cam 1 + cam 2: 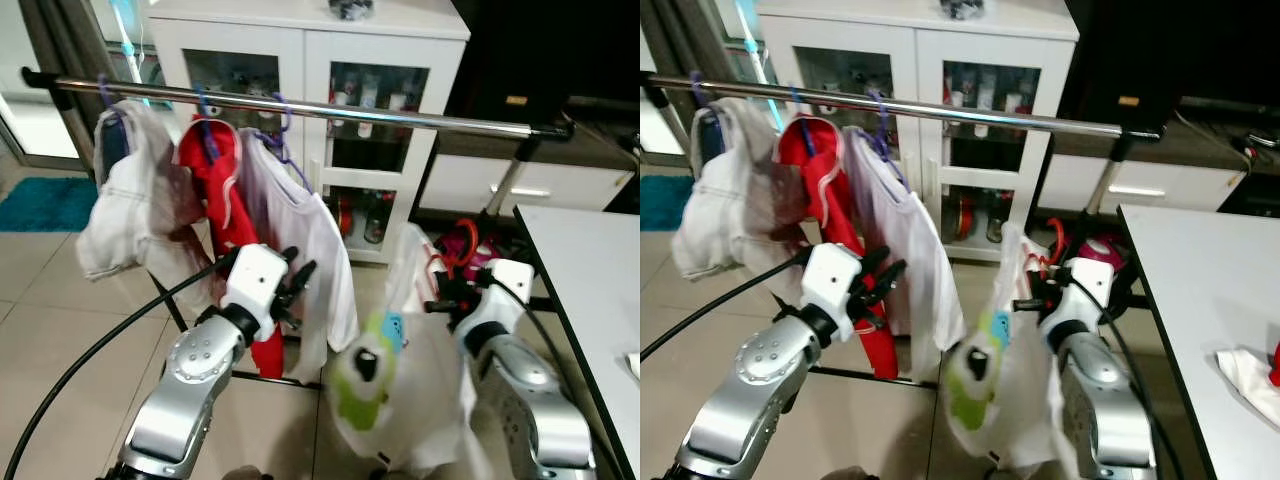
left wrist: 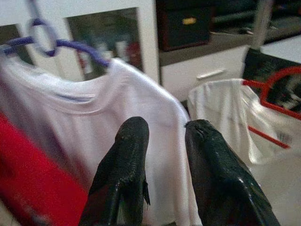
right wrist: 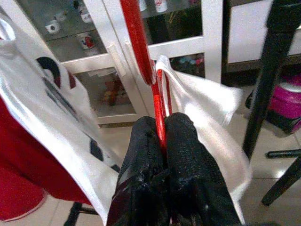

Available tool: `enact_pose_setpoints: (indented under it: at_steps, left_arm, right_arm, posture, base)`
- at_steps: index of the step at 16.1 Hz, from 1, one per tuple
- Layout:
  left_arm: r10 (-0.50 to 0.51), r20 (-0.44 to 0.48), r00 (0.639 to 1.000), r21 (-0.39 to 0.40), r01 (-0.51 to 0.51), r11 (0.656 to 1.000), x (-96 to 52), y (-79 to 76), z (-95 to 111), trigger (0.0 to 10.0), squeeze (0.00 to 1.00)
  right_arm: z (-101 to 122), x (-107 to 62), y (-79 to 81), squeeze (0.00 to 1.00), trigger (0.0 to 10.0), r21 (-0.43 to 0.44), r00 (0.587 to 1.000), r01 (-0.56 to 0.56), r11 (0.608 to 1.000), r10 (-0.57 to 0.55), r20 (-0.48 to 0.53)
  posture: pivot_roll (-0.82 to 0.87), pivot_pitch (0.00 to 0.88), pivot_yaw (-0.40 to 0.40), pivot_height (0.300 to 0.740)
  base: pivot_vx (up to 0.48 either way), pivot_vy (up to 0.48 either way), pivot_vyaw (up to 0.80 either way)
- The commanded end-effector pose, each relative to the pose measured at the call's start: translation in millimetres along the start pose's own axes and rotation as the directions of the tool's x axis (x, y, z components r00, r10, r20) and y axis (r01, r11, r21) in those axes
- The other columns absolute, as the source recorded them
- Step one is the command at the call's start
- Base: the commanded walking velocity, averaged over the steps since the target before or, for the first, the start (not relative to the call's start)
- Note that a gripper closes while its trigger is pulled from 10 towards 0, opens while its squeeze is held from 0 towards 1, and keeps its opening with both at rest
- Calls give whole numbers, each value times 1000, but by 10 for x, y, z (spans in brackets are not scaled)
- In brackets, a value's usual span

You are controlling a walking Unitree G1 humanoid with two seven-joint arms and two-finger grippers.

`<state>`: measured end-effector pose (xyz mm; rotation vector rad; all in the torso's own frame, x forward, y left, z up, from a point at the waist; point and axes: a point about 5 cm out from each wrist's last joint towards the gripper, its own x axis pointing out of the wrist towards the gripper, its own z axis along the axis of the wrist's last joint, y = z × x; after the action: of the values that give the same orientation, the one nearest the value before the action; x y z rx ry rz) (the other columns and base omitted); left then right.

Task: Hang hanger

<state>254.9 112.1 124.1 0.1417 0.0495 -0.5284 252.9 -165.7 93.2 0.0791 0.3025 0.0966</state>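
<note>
While the right gripper (image 3: 162, 141) clamps its fingers on the red hanger (image 3: 141, 52), a white garment (image 1: 420, 380) draped from it hangs low, right of the clothes on the rail (image 1: 400, 115) and well below it. The left gripper (image 2: 164, 136) hovers near the hung white shirt (image 1: 310, 240), fingers narrowly parted, empty. The carrying step seems underway; next the hook must rise over the bare right stretch of rail.
</note>
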Motion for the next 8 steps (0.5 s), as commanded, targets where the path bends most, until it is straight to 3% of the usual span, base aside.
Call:
enact_pose_setpoints:
  at_steps: [1, 6, 8]
  left_arm:
    - [17, -4, 1000, -8, -17, 1000, 4, 12, 7, 10000, 0]
    - [53, -9, 999, -35, -53, 998, 2, 43, -4, 10000, 0]
    - [54, -12, 998, -48, -54, 997, 7, 44, 2, 10000, 0]
  right_arm:
    - [127, -9, -46, 0, 10000, -6, 999, 17, 1000, -17, 41]
    - [188, 38, -8, 0, 10000, -77, 999, -11, 997, 14, 39]
    - [186, 44, 21, 0, 10000, -16, 999, -42, 999, 42, 25]
  posture:
    - [58, 11, -11, 740]
    - [59, 14, -23, 740]
    - [61, 16, -27, 740]
  base:
    - [0, 0, 0]
    - [0, 0, 0]
    - [0, 0, 0]
